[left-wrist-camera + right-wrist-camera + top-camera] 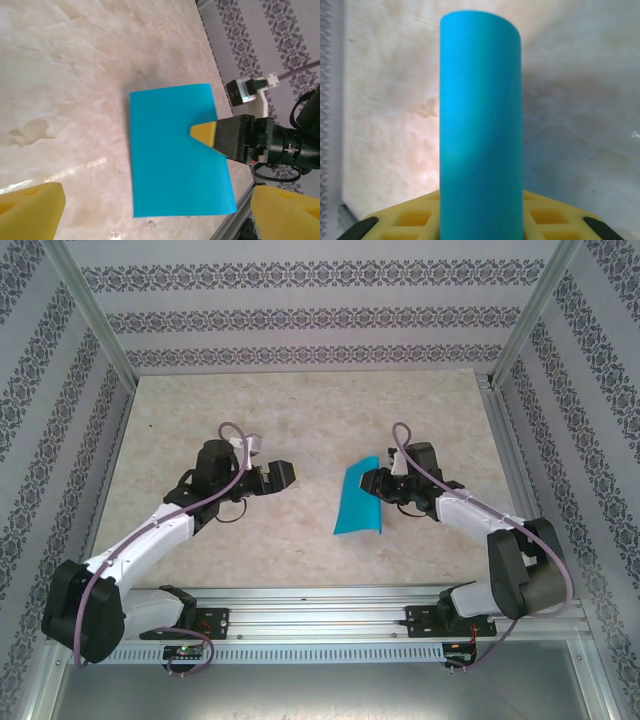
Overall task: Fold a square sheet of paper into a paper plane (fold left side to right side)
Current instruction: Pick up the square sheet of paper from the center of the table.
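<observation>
I saw the square sheet of paper [359,504] held up loosely bent over above the marble-look table [300,400], reading as a narrow cyan rectangle rather than a square. Right gripper [373,482] sat at the sheet's right edge, toward its far end, pinching it. From the left wrist camera one yellow fingertip [204,134] lay on top of the sheet [175,160], with the other finger hidden underneath. From the right wrist camera the sheet [480,115] ran straight out over the yellow pad [410,220] and curled over in a rounded bend at its end, not pressed flat. Left gripper [283,475] hung to the left of the sheet, clear of it, jaws spread wide, and its own yellow fingers [30,210] stood one on each side of the sheet in its wrist view. I couldn't tell how far the sheet's right edge was lifted off the table
</observation>
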### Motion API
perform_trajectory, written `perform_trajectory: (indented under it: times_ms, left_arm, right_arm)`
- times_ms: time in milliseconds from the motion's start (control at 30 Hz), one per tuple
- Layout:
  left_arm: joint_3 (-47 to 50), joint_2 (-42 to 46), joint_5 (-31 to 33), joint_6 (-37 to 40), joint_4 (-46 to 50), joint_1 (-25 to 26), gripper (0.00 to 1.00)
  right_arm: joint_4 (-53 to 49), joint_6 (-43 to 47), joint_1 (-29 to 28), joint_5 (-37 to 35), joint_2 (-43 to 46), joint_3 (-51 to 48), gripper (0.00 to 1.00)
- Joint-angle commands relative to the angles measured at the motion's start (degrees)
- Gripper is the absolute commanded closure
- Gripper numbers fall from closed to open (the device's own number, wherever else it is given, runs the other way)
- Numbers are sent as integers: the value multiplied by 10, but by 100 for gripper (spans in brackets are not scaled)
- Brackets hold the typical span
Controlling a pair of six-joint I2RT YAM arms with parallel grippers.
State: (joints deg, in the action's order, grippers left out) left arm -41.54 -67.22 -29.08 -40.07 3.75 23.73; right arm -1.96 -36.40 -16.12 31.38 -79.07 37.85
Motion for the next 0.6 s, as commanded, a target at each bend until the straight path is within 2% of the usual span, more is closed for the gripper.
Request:
perform_trajectory:
  times_ms: [0, 233, 433, 567]
  left_arm:
    - [16, 30, -81, -29, -54, -27, 3]
    - [-1, 27, -175, -93, -173, -31, 2]
    - [-31, -4, -234, -136, -264, -25, 2]
    - [-58, -18, -255, -128, -276, -12, 2]
  right_arm:
    - [113, -48, 15, 86, 58, -14, 69]
    - [235, -142, 26, 158, 152, -18, 70]
    - [421, -275, 23, 214, 168, -19, 71]
    - [538, -348, 15, 229, 159, -9, 72]
